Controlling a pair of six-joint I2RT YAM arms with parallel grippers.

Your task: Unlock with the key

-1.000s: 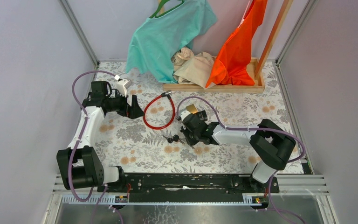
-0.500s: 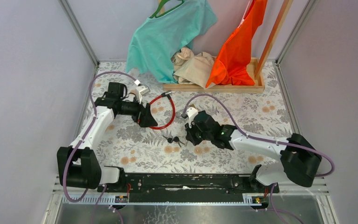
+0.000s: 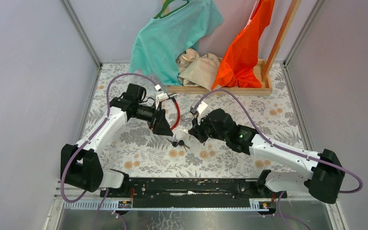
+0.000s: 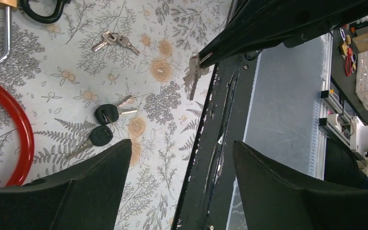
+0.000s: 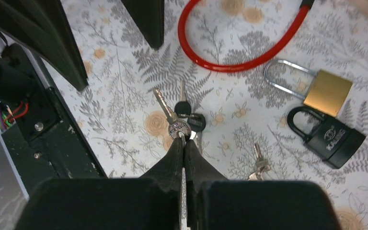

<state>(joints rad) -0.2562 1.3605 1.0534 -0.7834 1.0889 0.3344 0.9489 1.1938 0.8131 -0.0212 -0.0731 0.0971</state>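
Observation:
My right gripper [image 5: 183, 140] is shut on the head of a silver key [image 5: 168, 118], which hangs above the floral table. In the left wrist view that key bunch [image 4: 192, 76] dangles from the right gripper's tip. A brass padlock [image 5: 327, 91] and a black padlock [image 5: 331, 137] lie side by side further right. A red cable lock [image 3: 175, 115] curves between the two arms. My left gripper [image 3: 163, 127] is open and empty over the cable's lower end, its fingers [image 4: 84, 187] wide apart. Two black-headed keys [image 4: 103, 125] lie just ahead of it.
Another small bunch of silver keys [image 5: 258, 165] lies near the black padlock. A wooden tray [image 3: 220, 89] with a beige cloth, a teal shirt [image 3: 172, 33] and an orange cloth [image 3: 244, 48] fills the back. The black base rail [image 3: 191, 187] runs along the near edge.
My left arm has swung right from the table's left side to the red cable. My right arm has lifted its gripper well up from the table, still gripping the key.

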